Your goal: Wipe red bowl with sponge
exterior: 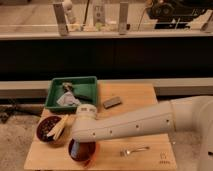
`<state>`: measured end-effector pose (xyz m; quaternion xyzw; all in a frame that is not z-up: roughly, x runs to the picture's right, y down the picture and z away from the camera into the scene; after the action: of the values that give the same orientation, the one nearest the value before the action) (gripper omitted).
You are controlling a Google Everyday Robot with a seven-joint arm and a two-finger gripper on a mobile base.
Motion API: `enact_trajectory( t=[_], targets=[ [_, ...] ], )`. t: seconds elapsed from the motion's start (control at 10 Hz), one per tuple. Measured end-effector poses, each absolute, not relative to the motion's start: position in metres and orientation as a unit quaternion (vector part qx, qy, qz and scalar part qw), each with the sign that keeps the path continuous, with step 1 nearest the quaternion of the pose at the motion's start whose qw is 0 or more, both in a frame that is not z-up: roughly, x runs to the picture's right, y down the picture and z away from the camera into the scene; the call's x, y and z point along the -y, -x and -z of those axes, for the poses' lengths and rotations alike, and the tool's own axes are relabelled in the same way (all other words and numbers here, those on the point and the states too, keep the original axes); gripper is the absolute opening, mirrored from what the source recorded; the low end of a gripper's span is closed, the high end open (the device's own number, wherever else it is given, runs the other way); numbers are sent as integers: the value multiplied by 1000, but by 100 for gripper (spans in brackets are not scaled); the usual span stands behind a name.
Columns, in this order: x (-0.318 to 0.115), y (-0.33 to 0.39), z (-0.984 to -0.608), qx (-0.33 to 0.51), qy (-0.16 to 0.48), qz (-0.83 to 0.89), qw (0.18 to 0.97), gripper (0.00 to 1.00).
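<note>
The red bowl [82, 154] sits near the front left edge of the wooden table [145, 100]. My white arm reaches in from the right and its end points down into the bowl. The gripper [84, 142] is right over the bowl's inside, covered by the wrist. The sponge is partly hidden beneath the arm's end.
A dark maroon bowl [46, 134] with pale yellow sticks stands just left of the red bowl. A green tray [54, 104] with clutter is behind it. A grey block [112, 102] lies mid-table and a fork [134, 150] at the front right. A dark counter runs along the back.
</note>
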<state>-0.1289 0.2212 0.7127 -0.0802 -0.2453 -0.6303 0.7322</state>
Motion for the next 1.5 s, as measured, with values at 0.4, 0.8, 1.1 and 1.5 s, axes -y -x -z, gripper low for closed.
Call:
enact_trajectory(
  t=[0.4, 0.8, 1.1, 1.5],
  targets=[
    [-244, 98, -707, 247, 97, 620, 738, 27],
    [-238, 61, -728, 235, 107, 589, 766, 27],
    [-225, 85, -734, 234, 96, 596, 763, 27],
    [-215, 123, -716, 242, 69, 619, 744, 27]
  ],
)
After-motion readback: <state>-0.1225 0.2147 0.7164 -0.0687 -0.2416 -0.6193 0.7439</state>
